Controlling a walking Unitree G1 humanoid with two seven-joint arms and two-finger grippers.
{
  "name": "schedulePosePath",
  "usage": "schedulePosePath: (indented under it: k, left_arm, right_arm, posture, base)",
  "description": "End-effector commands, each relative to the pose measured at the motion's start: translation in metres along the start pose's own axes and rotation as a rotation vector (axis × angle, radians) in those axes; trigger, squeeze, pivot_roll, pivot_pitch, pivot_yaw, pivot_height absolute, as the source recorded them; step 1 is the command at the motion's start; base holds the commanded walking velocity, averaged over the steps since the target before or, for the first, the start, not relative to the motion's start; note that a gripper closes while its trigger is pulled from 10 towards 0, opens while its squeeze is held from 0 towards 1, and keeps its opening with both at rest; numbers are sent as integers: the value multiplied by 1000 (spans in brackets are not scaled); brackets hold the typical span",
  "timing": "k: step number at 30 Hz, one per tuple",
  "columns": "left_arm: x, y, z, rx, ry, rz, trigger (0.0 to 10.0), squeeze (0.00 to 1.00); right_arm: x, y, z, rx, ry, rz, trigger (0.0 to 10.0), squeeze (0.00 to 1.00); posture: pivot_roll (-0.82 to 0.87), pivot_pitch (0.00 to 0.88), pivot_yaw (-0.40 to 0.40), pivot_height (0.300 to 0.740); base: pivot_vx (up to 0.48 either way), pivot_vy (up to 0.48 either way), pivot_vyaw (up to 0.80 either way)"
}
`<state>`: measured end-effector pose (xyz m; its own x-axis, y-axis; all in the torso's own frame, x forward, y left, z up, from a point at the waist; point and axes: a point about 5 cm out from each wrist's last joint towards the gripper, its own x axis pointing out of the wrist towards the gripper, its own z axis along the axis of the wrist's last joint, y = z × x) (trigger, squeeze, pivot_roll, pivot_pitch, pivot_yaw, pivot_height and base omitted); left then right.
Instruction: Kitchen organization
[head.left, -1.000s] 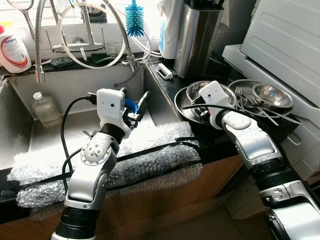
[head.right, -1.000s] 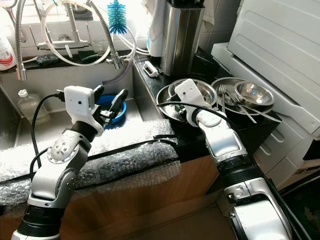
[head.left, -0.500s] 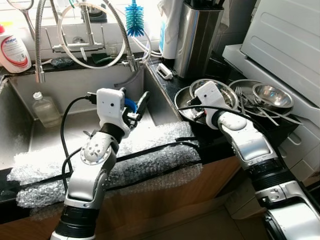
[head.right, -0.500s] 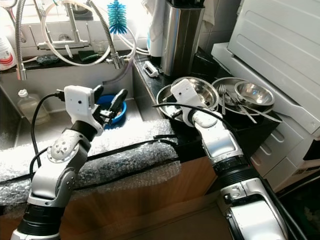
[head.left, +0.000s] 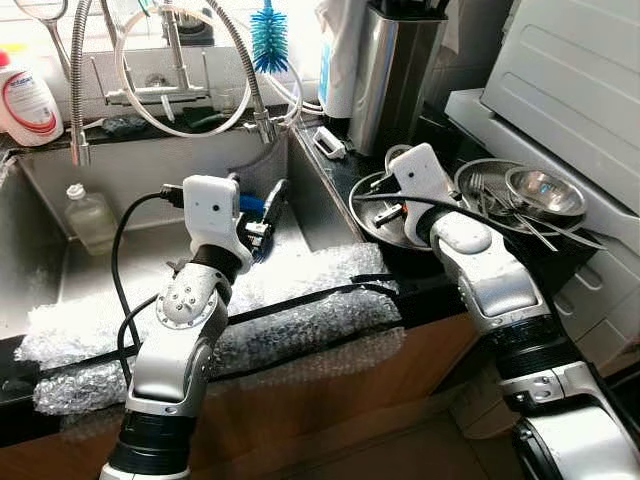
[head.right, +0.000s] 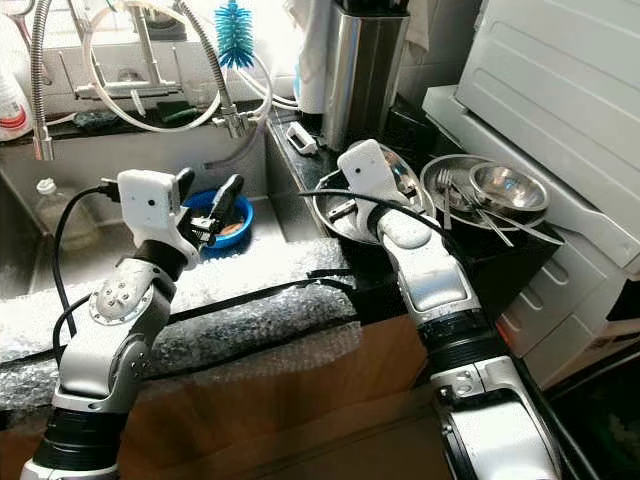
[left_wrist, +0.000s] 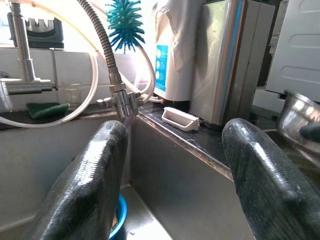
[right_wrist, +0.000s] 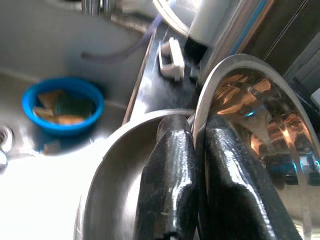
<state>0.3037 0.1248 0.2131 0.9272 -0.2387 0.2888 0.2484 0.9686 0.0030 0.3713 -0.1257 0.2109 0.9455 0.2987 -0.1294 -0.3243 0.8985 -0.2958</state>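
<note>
Kitchen corner: steel sink (head.left: 120, 180) under a window, black worktop (head.left: 345, 165) to its right, bubble wrap (head.left: 300, 300) draped over the sink's front edge.

- Right gripper (right_wrist: 192, 165): jaws closed on the rim of a small steel bowl (right_wrist: 255, 115), held tilted above a larger steel bowl (right_wrist: 107, 170) at the worktop's near end.
- Left gripper (left_wrist: 175, 165): jaws wide open, nothing between them, hovering over the sink's right side.
- Blue bowl (head.right: 220, 215): on the sink floor with scraps inside, just beyond the left gripper.
- Further steel bowls and loose cutlery (head.left: 520, 200): heaped on the worktop to the right, unsorted.
- Clear bottle (head.left: 88, 215) in the sink's left part; blue brush (head.left: 268, 35) and steel canister (head.left: 392, 70) behind.

Progress, judged: early. One bowl in hand, not yet placed; the remaining heap and the sink's contents left to deal with.
</note>
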Motion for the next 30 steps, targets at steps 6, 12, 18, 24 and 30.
schedulePosePath:
  k: [6,12,18,24,30]
  left_arm:
    - [4,-1,9,-40,-48,21,10000,0]
    - [4,4,10,-29,-53,49,10000,0]
    - [3,19,10,-10,-55,120,10000,0]
    - [2,22,9,16,-52,150,10000,0]
    - [-2,24,9,69,-54,140,10000,0]
  right_arm:
    - [-11,-8,33,38,-179,-46,0,0]
    - [-20,7,40,-66,-294,33,10000,0]
    - [-27,15,40,-106,-358,89,10000,0]
    - [-36,38,40,6,-445,335,10000,0]
    - [-40,47,46,220,-531,443,10000,0]
  posture:
    - [-79,0,-64,740]
    - [-77,0,-65,740]
    - [-80,0,-64,740]
    - [-80,0,-63,740]
    - [-72,0,-68,740]
  base:
    - [0,0,0]
    - [0,0,0]
    - [0,0,0]
    - [0,0,0]
    - [0,0,0]
